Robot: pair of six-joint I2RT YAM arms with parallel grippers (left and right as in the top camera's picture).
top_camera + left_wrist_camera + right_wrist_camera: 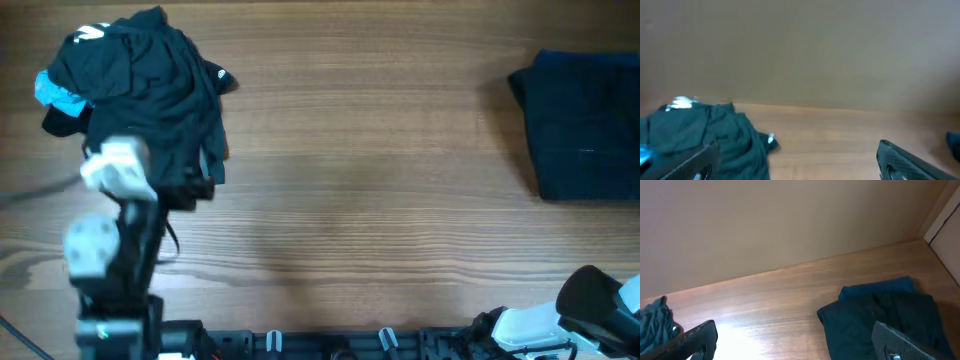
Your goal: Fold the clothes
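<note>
A crumpled heap of black clothes (150, 90) lies at the table's far left, with a light-blue piece (55, 90) at its left edge and small white logos on top. In the left wrist view the heap (705, 140) fills the lower left. My left gripper (800, 167) is open, its fingers (905, 160) spread wide over the near part of the heap. A folded dark navy stack (585, 125) rests at the far right. My right gripper (795, 347) is open and empty, with the folded stack (875, 320) ahead on its right.
The left arm (120, 170) reaches over the near edge of the heap. The right arm (585, 310) is raised at the near right corner. A wide stretch of wooden tabletop (380, 160) separates heap and stack. A plain wall stands behind the table.
</note>
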